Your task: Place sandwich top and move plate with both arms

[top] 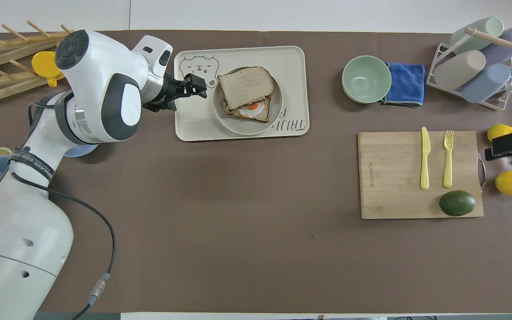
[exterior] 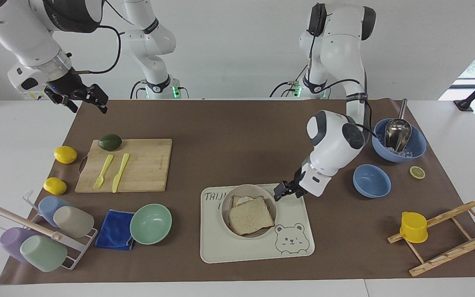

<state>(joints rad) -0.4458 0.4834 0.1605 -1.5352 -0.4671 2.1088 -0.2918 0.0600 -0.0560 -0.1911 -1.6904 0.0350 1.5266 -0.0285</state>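
The sandwich top [exterior: 250, 214] is a plain light brown bread slice lying on the egg-topped toast [exterior: 239, 200] in the round cream plate [exterior: 248, 187]. The plate sits on the bear tray [exterior: 221, 251]. In the overhead view the sandwich top [top: 245, 82] covers most of the egg toast [top: 251, 110] on the plate [top: 247, 128]. My left gripper [exterior: 283, 192] is open and empty, just above the tray beside the plate, on the left arm's side, clear of the bread; it also shows in the overhead view [top: 198, 86]. My right gripper [exterior: 85, 98] waits open, raised over the mat's edge by the lemons at the right arm's end.
A cutting board [exterior: 126, 165] holds a yellow fork, a knife and an avocado [exterior: 110, 142]. A mint bowl [exterior: 151, 223], blue cloth and cup rack [exterior: 39, 231] stand toward the right arm's end. Two blue bowls [exterior: 371, 180] and a wooden rack [exterior: 447, 231] stand toward the left arm's end.
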